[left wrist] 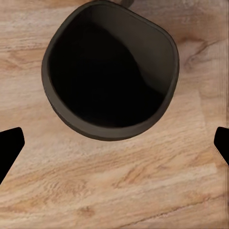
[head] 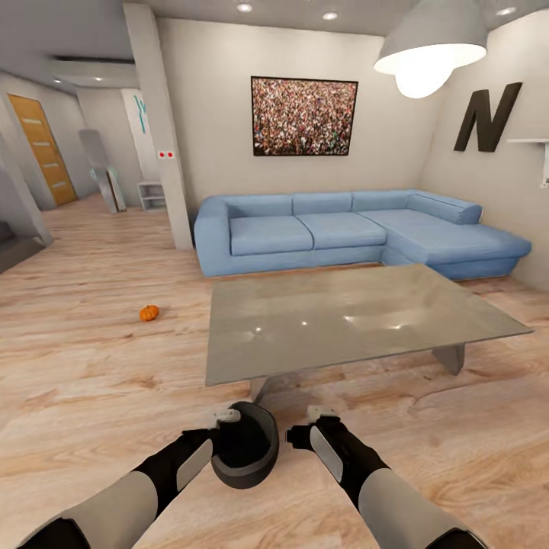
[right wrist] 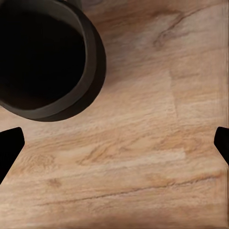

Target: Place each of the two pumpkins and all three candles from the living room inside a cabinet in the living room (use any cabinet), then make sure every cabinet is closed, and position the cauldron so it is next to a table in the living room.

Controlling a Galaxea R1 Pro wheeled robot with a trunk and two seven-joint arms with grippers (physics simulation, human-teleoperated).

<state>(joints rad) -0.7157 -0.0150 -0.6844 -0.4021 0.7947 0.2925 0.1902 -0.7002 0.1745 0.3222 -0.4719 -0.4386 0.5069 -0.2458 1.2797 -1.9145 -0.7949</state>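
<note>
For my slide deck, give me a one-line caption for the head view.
Cauldron on the wood floor between both arms, before a grey table, orange pumpkin off left.

Home living room: blue corner sofa (head: 358,229) against wall, framed picture (head: 304,116) above sofa, glass coffee table (head: 351,320) before sofa, wood floor (head: 91,366).

1. Both arms reach forward and down, forearms angled in toward each other, grey sleeves running into black wrists.
2. Left tool (head: 226,418) points down at the floor; in its wrist view the fingertips (left wrist: 10,143) sit wide apart at the frame edges, nothing between them.
3. Right tool (head: 322,414) hangs level with the left, fingertips (right wrist: 9,143) equally spread and empty.
</note>
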